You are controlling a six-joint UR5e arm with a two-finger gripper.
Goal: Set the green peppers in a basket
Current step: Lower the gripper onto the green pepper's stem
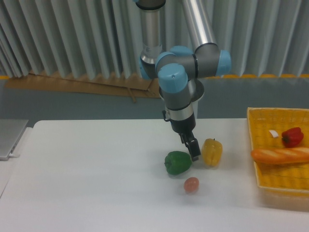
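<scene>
Gripper (193, 152) hung between green bell pepper (177, 162) and yellow bell pepper (212, 151), nothing grasped; jaw opening unclear. Should centre over green, avoid yellow.

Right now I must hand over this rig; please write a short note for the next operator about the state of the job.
Hand: well above the table, between the green pepper and the yellow pepper, holding nothing. Whether it is open or shut cannot be told from this view.
Green pepper: on the white table, left of the hand tip, not grasped.
Basket: at the right edge, with a red pepper and a bread loaf inside.
Done: nothing yet.
Left: grasp the green pepper, carry it right, release it in the basket.
</scene>
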